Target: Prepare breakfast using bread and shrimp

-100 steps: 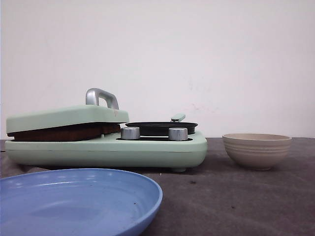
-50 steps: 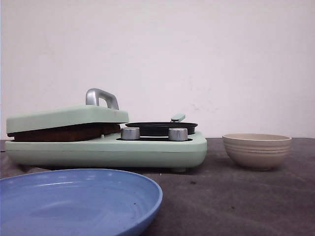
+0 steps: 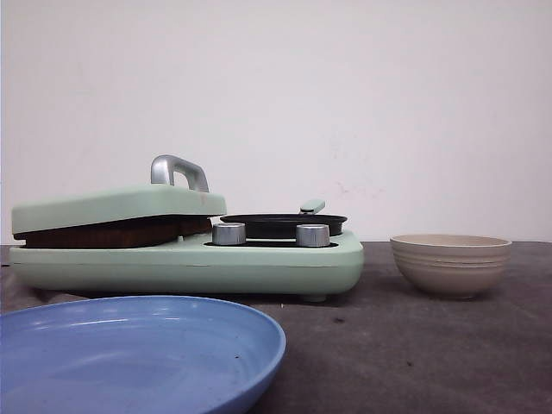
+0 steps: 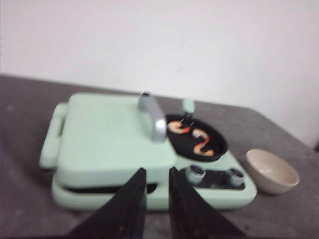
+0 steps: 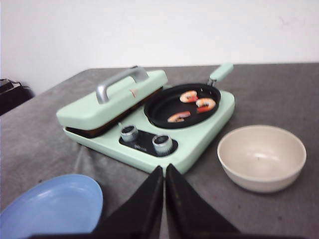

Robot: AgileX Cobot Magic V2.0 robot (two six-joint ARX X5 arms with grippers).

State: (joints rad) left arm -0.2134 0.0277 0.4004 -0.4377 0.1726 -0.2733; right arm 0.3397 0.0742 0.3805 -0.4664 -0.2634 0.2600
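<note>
Three orange-red shrimp (image 5: 188,96) lie in the black round pan (image 5: 164,107) of a mint-green breakfast maker (image 3: 259,263); the left wrist view shows three shrimp (image 4: 202,144) there. Its lid (image 4: 109,134) with a silver handle (image 3: 177,170) is down, and a dark brown band (image 3: 112,233) shows under it. The bread is hidden. My left gripper (image 4: 157,171) hovers on the near side of the maker, slightly open and empty. On the near side of the knobs (image 5: 162,143), my right gripper (image 5: 164,167) hangs shut and empty.
An empty beige ribbed bowl (image 3: 450,263) stands right of the maker on the dark grey cloth. An empty blue plate (image 3: 129,354) lies at the front left. A white wall closes the back.
</note>
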